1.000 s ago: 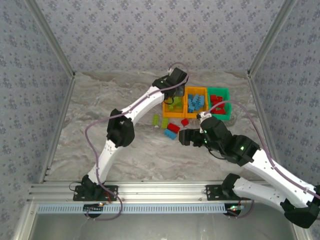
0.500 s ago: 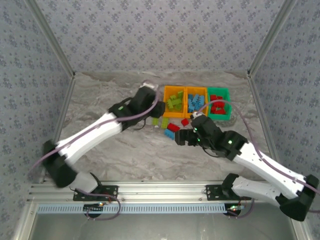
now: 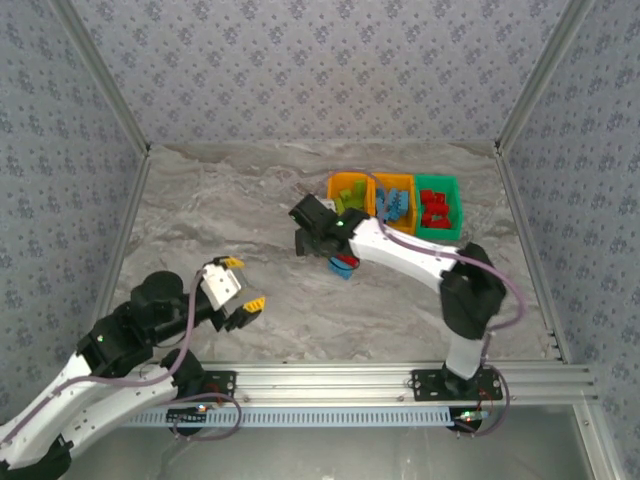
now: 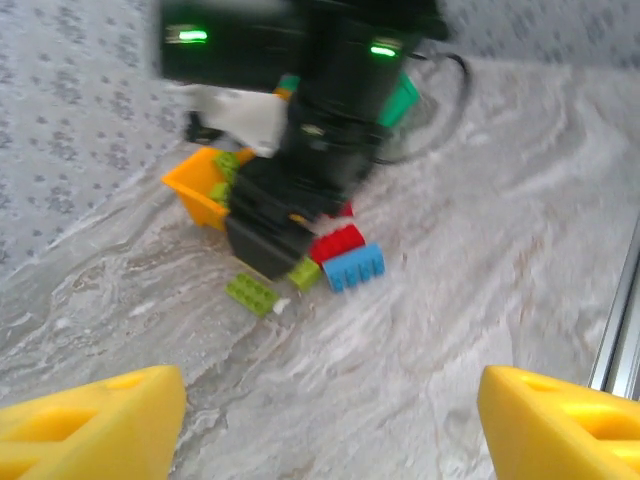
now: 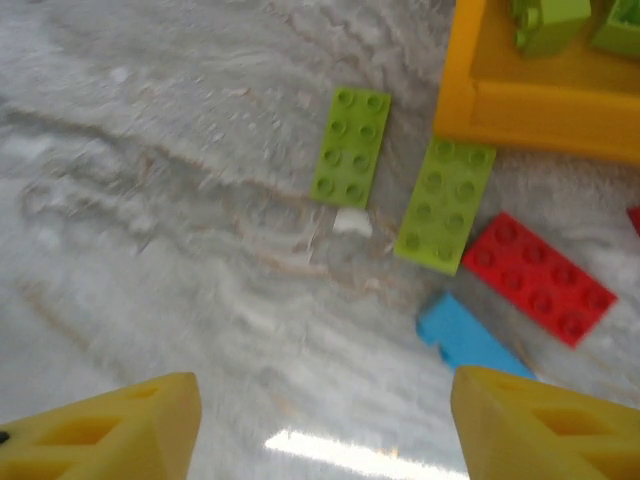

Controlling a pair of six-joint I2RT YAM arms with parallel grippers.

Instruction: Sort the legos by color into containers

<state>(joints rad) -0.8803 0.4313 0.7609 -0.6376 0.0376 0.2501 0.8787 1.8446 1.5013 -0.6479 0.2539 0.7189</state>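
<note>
Left end effector [image 3: 241,284]: pulled in high near the front-left of the table [image 3: 200,200], yellow fingers [image 4: 90,420] spread wide, nothing in them.
Right end effector [image 5: 320,425]: reached out over the loose bricks just left of the bins, fingers [image 5: 100,430] wide apart too, totally empty.
Loose legos: two lime green plates [image 5: 350,145] [image 5: 445,205], two red bricks [image 5: 540,275] and one light blue brick [image 5: 470,335], bunched together on the table right by the left orange bin [image 3: 348,195].
Left orange bin: has lime green ones in it.
Middle orange bin [image 3: 393,200]: light blue ones.
Green bin [image 3: 437,205]: red ones, right end of the row.
Bins overall: three in a row, side by side, toward the back of the table.
</note>
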